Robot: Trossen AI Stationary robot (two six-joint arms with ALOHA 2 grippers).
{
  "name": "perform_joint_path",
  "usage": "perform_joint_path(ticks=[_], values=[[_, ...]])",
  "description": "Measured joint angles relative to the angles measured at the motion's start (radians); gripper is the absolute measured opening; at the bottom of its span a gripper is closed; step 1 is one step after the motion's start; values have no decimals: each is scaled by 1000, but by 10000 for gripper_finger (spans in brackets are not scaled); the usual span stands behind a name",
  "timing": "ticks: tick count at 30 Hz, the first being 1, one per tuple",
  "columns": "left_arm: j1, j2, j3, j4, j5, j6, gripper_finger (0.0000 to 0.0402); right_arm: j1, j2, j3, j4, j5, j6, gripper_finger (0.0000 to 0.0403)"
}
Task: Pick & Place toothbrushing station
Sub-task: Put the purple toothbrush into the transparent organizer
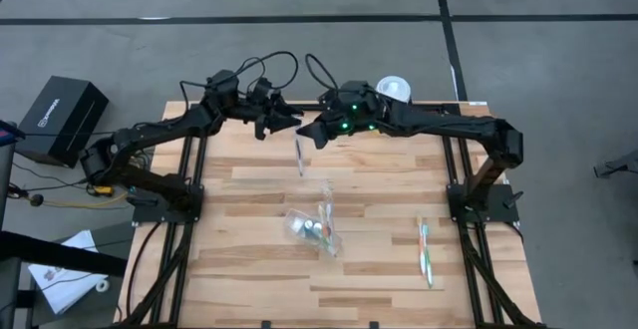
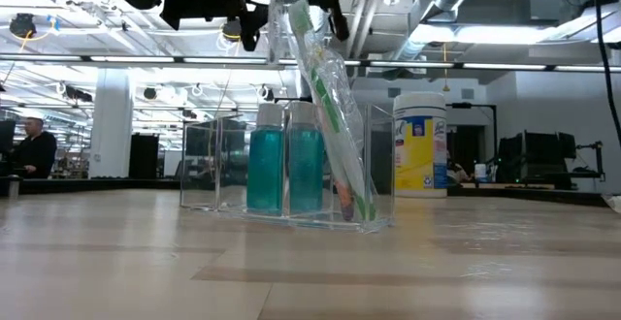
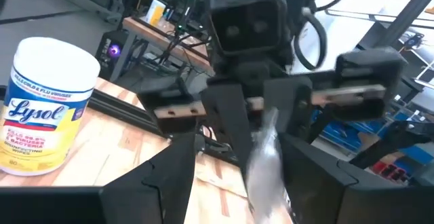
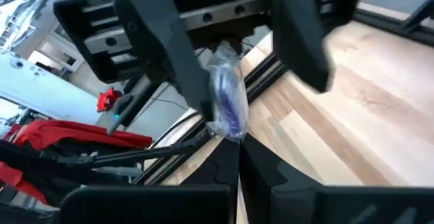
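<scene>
High view: left hand (image 1: 282, 120) and right hand (image 1: 311, 132) meet at upper centre of the table (image 1: 249, 279); a clear bag (image 1: 300, 157) hangs below them. A clear holder with two bottles and a bagged toothbrush stands at centre; toothbrushes (image 1: 426, 252) at lower right.
Low view: bag with green toothbrush (image 2: 330, 116) leans in the clear holder at centre, beside teal bottles (image 2: 286, 170).
Left wrist view: left fingers (image 3: 163, 176) apart, bag between them.
Right wrist view: right fingers (image 4: 224, 173) together, clamped on the bag's top.
</scene>
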Motion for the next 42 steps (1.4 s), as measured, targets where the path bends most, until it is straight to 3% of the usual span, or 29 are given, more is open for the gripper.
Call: perform_joint_path(ticks=[11,15,20,25,29,33,38,42], values=[[7,0,0,0,42,17,183,-23,-10,0,22,-21,1,0],[11,0,0,0,37,27,135,-23,-10,0,19,-22,1,0],[14,0,0,0,12,33,44,-23,-10,0,19,-27,1,0],[14,0,2,4,14,52,37,-24,-9,-2,45,-45,-13,6],[14,-1,3,7,11,67,37,-29,-21,-2,47,-70,-33,42],[32,1,2,-7,11,69,37,-34,-54,-2,-62,-74,-73,97],[57,1,2,-14,23,74,37,-52,-115,-2,-159,-35,-136,155],[71,1,2,-25,39,92,37,-76,-180,-2,-230,38,-182,180]])
